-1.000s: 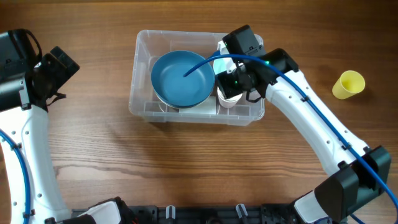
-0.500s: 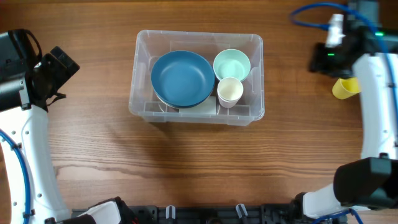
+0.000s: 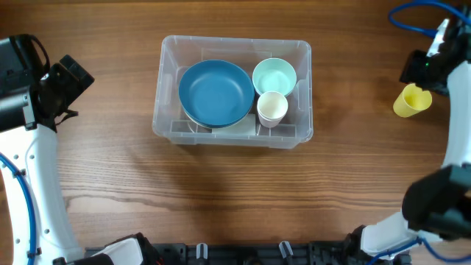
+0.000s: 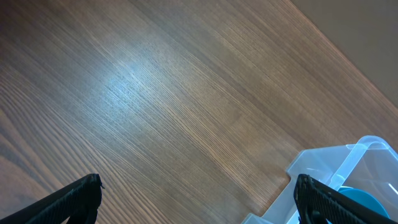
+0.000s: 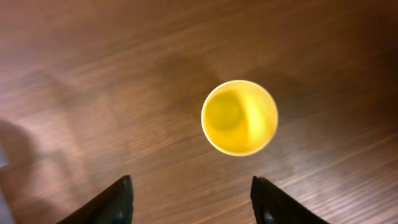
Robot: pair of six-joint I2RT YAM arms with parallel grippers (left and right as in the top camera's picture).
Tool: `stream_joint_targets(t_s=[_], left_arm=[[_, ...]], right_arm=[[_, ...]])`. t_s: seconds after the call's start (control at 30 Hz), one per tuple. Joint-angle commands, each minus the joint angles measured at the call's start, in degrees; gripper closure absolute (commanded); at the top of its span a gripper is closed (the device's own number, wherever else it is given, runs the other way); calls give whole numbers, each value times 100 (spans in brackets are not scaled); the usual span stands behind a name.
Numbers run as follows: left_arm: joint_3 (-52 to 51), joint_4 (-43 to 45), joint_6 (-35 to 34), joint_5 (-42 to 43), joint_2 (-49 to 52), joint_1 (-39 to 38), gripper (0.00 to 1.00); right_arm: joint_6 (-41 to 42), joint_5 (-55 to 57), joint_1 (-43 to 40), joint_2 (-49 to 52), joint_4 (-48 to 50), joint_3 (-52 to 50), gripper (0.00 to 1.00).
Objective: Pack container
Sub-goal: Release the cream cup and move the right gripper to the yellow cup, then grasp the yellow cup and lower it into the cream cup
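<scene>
I'm looking at a brown wood-grain table [image 3: 221, 199] that fills every view, with a soft patch of glare in my left wrist camera. Well left of the container [image 3: 305, 88], my left gripper [image 4: 199, 205] hangs over bare wood, jaws wide apart and empty. The clear plastic container sits flat on the wood in the far middle of the table. It holds a blue bowl [image 3: 215, 92] on its left, then a small mint-green bowl [image 3: 274, 76] with a cream cup [image 3: 272, 107] touching it. Well right of the container a yellow cup [image 5: 240, 117] stands upright. My right gripper [image 5: 196, 202] hovers above it, jaws parted with nothing between them.
</scene>
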Motion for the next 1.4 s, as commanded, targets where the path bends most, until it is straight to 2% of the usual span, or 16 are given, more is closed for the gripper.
stream_joint_targets(t_s=[0.0, 0.3, 0.43, 0.63, 0.73, 0.87, 1.13, 1.37], left_arm=[[72, -2, -50, 7, -48, 26, 0], [72, -2, -52, 7, -48, 26, 0], [72, -2, -50, 7, -48, 26, 0], [72, -2, -52, 7, -48, 26, 0], [72, -2, -50, 7, -48, 26, 0], [72, -2, -50, 7, -48, 26, 0], [72, -2, -50, 7, -48, 26, 0], [72, -2, -50, 7, -48, 26, 0]], right_arm=[[-61, 422, -13, 632, 201, -203, 38], [-50, 474, -20, 1648, 448, -225, 37], [-11, 476, -20, 1770, 470, -225, 40], [96, 476, -24, 1735, 459, -223, 73], [101, 474, -24, 1716, 439, -219, 76], [118, 476, -24, 1698, 422, -201, 96], [133, 304, -22, 1482, 413, -201, 96], [70, -319, 103, 518, 269, -50, 96]])
